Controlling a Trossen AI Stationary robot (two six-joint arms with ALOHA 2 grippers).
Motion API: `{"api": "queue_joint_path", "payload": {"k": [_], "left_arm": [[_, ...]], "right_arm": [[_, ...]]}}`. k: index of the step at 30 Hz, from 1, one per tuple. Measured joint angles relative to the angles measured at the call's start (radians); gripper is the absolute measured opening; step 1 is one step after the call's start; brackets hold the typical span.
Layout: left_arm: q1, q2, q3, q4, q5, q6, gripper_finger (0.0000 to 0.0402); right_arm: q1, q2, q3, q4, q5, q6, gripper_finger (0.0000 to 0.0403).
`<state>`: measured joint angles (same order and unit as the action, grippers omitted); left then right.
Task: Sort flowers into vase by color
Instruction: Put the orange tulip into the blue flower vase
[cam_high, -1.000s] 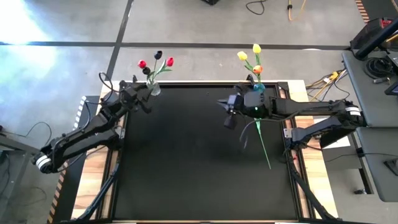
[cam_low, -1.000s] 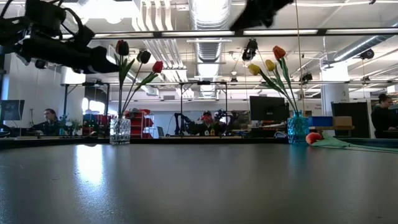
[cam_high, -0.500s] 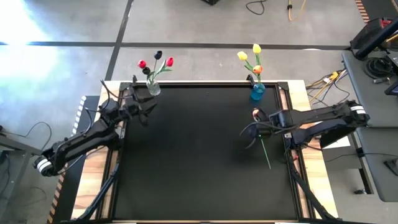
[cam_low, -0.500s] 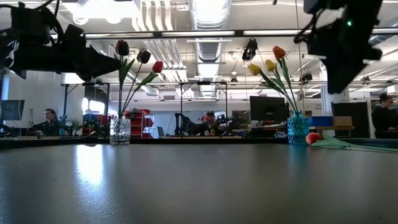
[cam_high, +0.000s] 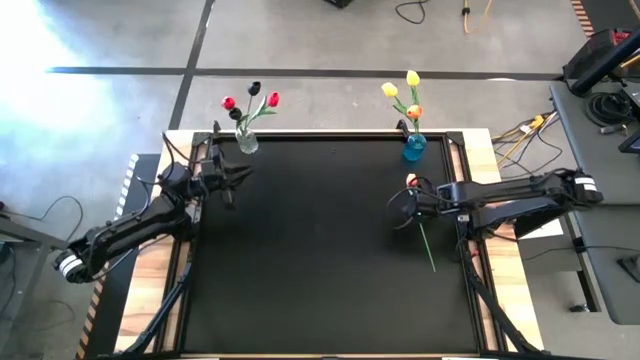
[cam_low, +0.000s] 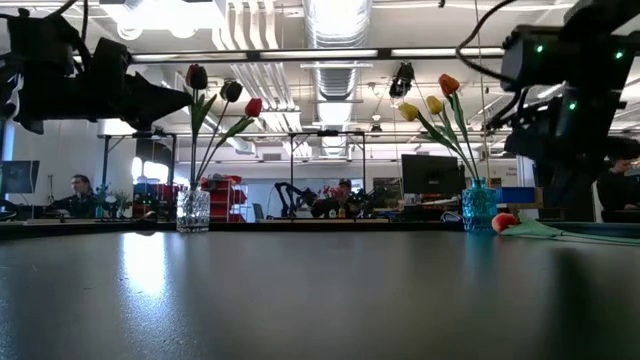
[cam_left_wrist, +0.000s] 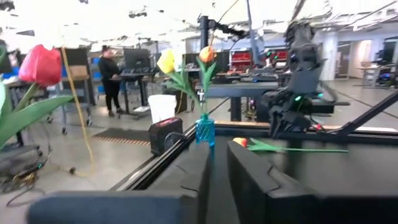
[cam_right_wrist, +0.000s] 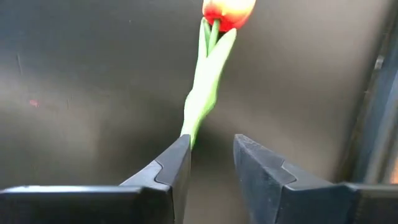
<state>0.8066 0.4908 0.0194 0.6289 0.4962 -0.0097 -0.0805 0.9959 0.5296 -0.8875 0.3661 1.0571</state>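
One tulip (cam_high: 425, 238) with a red-and-yellow head (cam_right_wrist: 229, 9) lies flat on the black table near its right edge. My right gripper (cam_right_wrist: 211, 163) hangs over it, open, fingers pointing down, one of them over its stem. A clear vase (cam_high: 246, 143) at the far left holds red and near-black tulips. A blue vase (cam_high: 414, 148) at the far right holds yellow and orange ones. My left gripper (cam_high: 240, 174) hovers just nearer than the clear vase. Only a narrow gap (cam_left_wrist: 217, 180) parts its fingers, with nothing between them. My right gripper stands over the lying tulip's stem (cam_right_wrist: 188, 134) from above, one finger across it. The stem runs under one finger (cam_right_wrist: 168, 171), and I cannot tell whether that finger touches it. The tulip lies on the table.
The black table top (cam_high: 310, 250) sits in a wooden frame (cam_high: 150, 290). Both vases stand at its far edge. In the low view the lying tulip's head (cam_low: 505, 221) shows beside the blue vase (cam_low: 478, 207). People and desks stand in the room beyond.
My right gripper has swung from above the table's middle toward the right edge and come down over the lying tulip, tipping to point down. My left gripper has drawn back a little from the clear vase toward the near edge. The tulip has stayed put.
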Motion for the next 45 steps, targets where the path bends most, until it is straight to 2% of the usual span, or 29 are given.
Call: {"api": "queue_joint_path", "payload": {"k": [4, 9, 13, 24, 29, 32, 37, 45], "left_arm": [[-0.001, 0.003, -0.009, 0.008, 0.020, -0.016, 0.0006], [-0.021, 0.032, -0.009, 0.003, 0.030, -0.032, 0.0002], [-0.039, 0.054, -0.009, 0.010, 0.030, -0.019, 0.0000], [-0.090, 0.102, -0.010, 0.054, 0.011, -0.002, 0.0000], [-0.093, 0.108, -0.010, 0.084, 0.003, -0.002, 0.0000], [-0.093, 0.108, -0.010, 0.082, -0.010, -0.004, 0.0000], [-0.093, 0.112, -0.010, 0.082, -0.025, -0.007, 0.0000], [-0.093, 0.106, -0.010, 0.083, -0.043, -0.009, 0.0000]], "right_arm": [[-0.052, 0.017, -0.045, 0.104, -0.008, -0.029, 0.0132], [-0.104, 0.046, -0.053, 0.162, -0.036, -0.095, 0.0155], [-0.135, 0.084, -0.053, 0.186, -0.041, -0.116, 0.0152], [-0.170, 0.196, -0.053, 0.265, -0.104, -0.199, 0.0097], [-0.170, 0.152, -0.035, 0.276, -0.122, -0.264, 0.0030], [-0.170, 0.087, 0.006, 0.281, -0.100, -0.321, 0.0017], [-0.169, -0.036, 0.074, 0.279, 0.056, -0.425, 0.0014], [-0.169, -0.272, 0.149, 0.310, 0.543, -0.597, 0.0013]]}}
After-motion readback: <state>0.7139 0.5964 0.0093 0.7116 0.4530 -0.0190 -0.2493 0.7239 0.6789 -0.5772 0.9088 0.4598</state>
